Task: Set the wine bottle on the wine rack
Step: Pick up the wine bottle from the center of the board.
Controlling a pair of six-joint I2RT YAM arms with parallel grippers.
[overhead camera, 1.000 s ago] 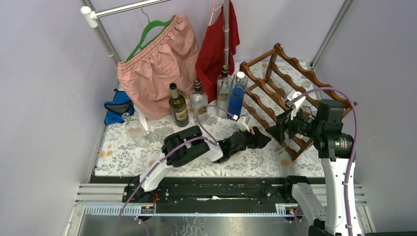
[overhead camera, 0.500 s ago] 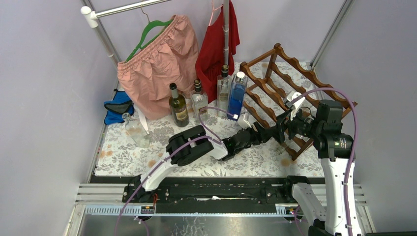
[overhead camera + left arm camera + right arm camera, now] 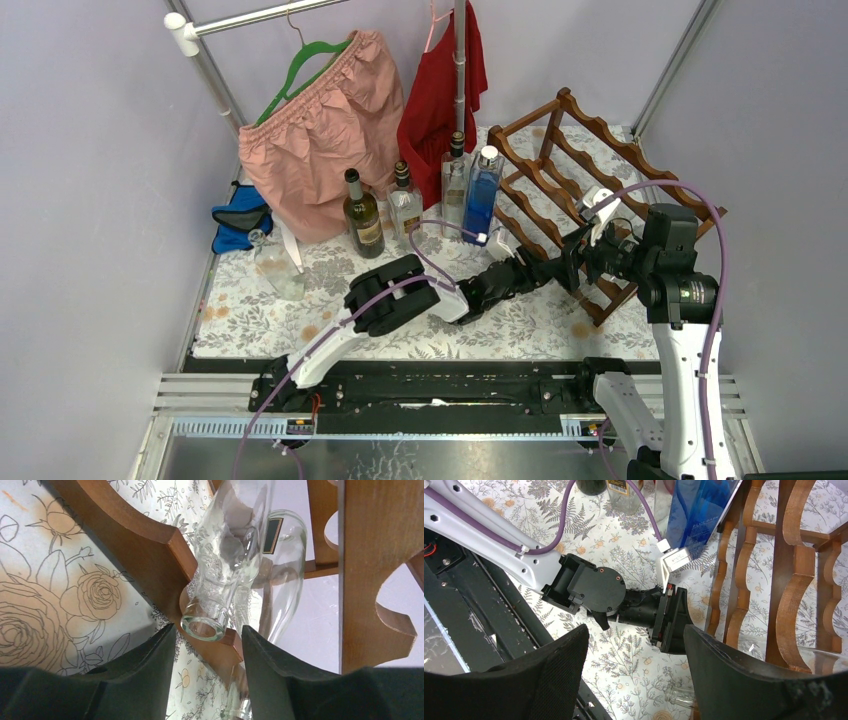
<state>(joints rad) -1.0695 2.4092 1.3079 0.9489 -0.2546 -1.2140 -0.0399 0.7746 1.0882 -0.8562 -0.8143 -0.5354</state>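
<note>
The reddish-brown wine rack (image 3: 560,150) stands at the back right. A clear wine bottle (image 3: 225,555) lies in the wine rack (image 3: 150,560), neck on a scalloped rail and mouth towards the left wrist camera. My left gripper (image 3: 209,628) is open, its fingertips flanking that mouth with slim gaps. A second clear neck (image 3: 235,707) pokes out lower down, and its bottle neck (image 3: 680,696) shows beside the inner edge of the right finger. My right gripper (image 3: 635,630) stands open and wide over the tablecloth beside the rack (image 3: 794,580). From above, left gripper (image 3: 553,267) and right gripper (image 3: 578,258) nearly meet.
A dark bottle (image 3: 363,215), two clear bottles (image 3: 405,205) and a blue bottle (image 3: 481,190) stand left of the rack. Pink shorts (image 3: 320,130) and a red garment (image 3: 440,80) hang behind. A clear glass (image 3: 285,270) bottle and blue pouch (image 3: 240,220) sit far left.
My left arm has stretched right until its fingers reach the rack's front, and its jaws have narrowed. The right arm has held still.
</note>
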